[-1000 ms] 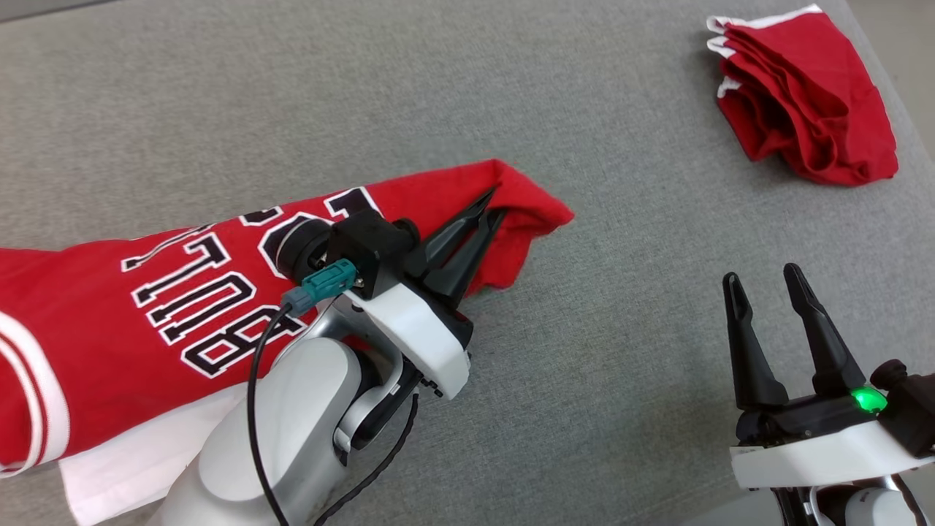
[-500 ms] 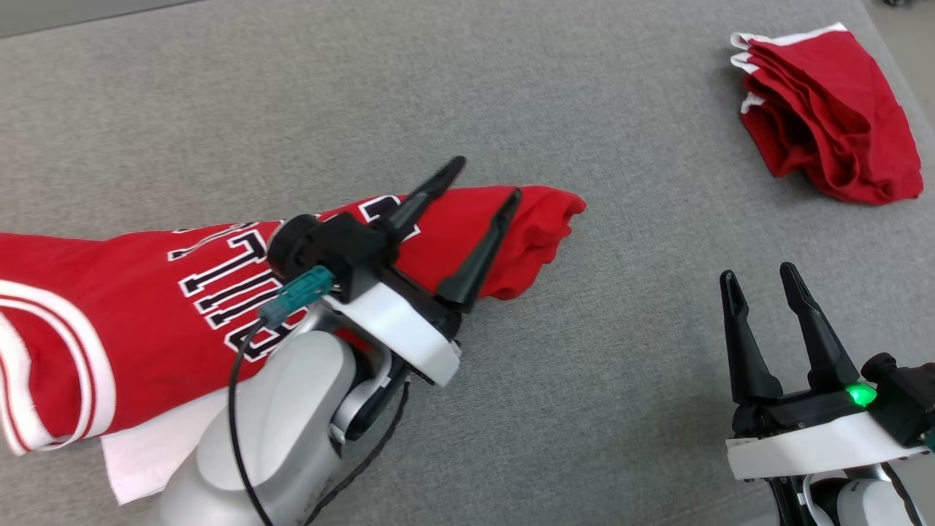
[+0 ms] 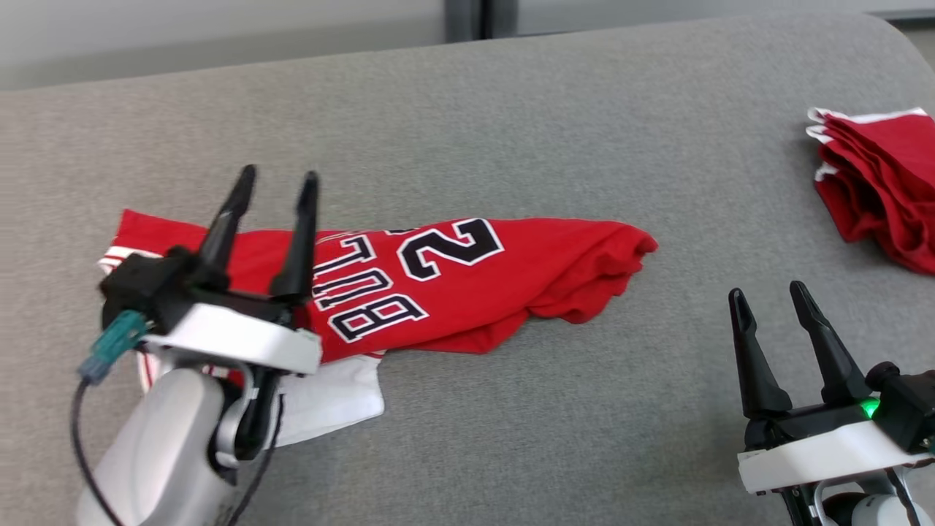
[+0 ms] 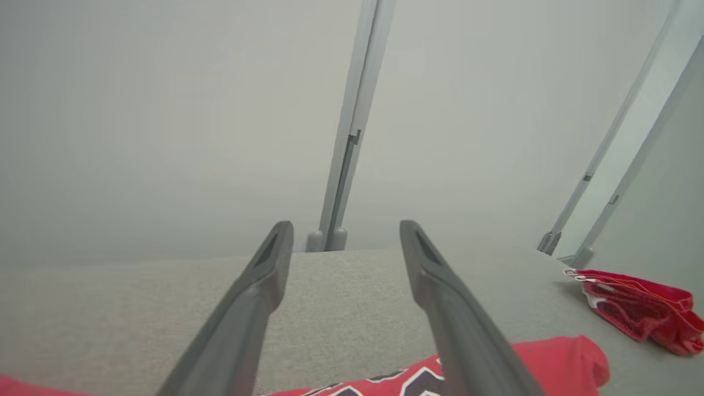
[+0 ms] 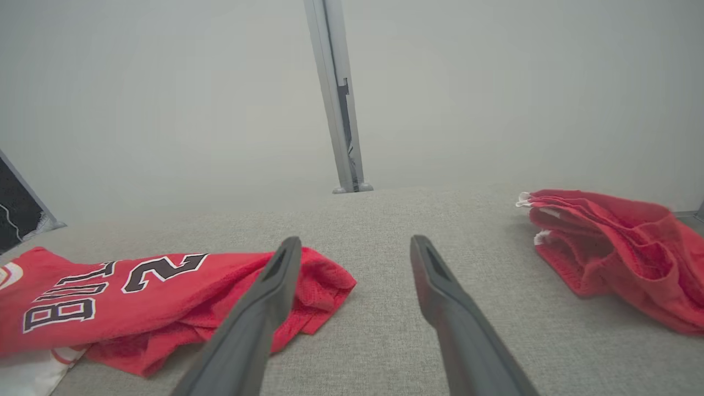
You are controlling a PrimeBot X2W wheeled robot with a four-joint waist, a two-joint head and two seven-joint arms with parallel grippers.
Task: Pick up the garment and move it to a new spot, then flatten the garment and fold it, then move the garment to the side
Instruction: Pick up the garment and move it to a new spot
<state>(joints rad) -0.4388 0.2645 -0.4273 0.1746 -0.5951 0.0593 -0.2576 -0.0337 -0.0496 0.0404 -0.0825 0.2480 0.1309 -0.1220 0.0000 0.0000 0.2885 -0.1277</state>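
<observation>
The limp, light red mesh jersey (image 3: pixel 555 256) likely wanted pinching at its bunched end; left claw (image 3: pixel 279 175) and right claw (image 3: pixel 767 291) stood spread, empty.

a grey cloth-covered table (image 3: pixel 511 117) with a rounded far corner. near its right edge lies a crumpled red cloth with white trim (image 3: pixel 873 193). behind stands a pale grey metal post (image 5: pixel 336 99).

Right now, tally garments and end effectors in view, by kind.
Lettered red jersey: 1
Red folded bundle: 1
End effectors: 2, left end effector and right end effector
Total: 4 (white fabric under jersey uncounted; may be part of it)
</observation>
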